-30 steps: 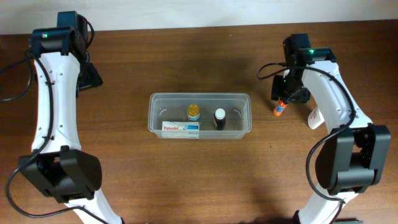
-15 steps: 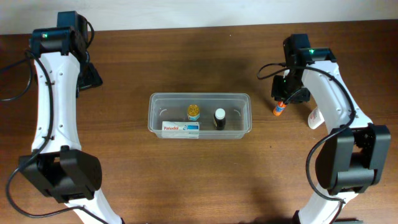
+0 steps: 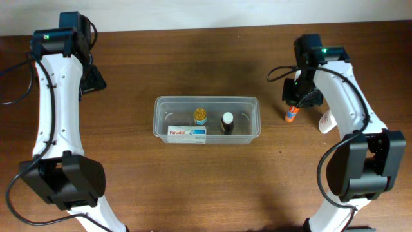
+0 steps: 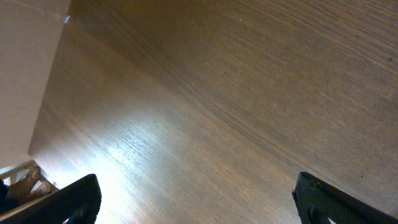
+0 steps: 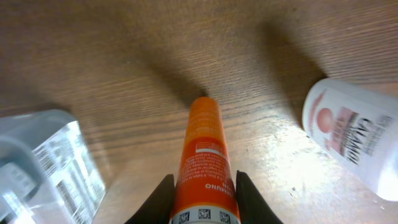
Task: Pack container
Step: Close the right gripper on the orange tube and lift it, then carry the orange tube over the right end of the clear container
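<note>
The clear container (image 3: 156, 120) stands mid-table and holds a white and red box (image 3: 187, 133), a yellow-capped bottle (image 3: 200, 116) and a white-capped dark bottle (image 3: 227, 121). Its corner shows at the left of the right wrist view (image 5: 37, 162). My right gripper (image 3: 293, 103) (image 5: 204, 180) is to the container's right, shut on an orange tube (image 3: 291, 113) (image 5: 204, 143) whose far end points down at the wood. My left gripper (image 3: 92, 77) (image 4: 196, 193) is far away at the back left. It is open over bare wood with nothing between its fingers.
A white bottle with a pink label (image 3: 327, 122) (image 5: 348, 134) lies on the table just right of the orange tube. The table's back edge and a pale wall run behind both arms.
The right gripper's jaws have closed in on the orange tube, which has shifted slightly right. The left arm has not moved.
</note>
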Motion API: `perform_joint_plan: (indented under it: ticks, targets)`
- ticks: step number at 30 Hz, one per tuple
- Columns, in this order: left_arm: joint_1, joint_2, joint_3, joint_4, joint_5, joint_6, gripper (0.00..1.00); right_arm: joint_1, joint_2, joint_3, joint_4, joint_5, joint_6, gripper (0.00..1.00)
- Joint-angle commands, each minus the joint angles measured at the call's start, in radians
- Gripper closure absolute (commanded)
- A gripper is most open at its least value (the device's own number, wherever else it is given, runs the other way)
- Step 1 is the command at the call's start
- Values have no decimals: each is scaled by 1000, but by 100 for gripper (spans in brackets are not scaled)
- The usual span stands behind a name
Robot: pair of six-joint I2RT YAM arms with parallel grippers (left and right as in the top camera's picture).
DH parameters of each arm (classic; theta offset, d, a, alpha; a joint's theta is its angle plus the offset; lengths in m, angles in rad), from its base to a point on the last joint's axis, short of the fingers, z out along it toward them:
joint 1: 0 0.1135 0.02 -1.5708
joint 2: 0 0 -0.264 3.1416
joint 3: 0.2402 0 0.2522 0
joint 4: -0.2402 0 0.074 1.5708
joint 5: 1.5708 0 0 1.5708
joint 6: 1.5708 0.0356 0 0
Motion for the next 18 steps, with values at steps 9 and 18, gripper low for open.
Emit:
perform_joint_plan:
  ticks: [9, 18]
  targets:
    - [1, -7, 3, -1, -14, -6, 1, 14, -47, 344, -238, -52, 0, 78]
    - [1, -7, 3, -1, -14, -6, 1, 171, -79, 477, -321, -85, 0, 78]
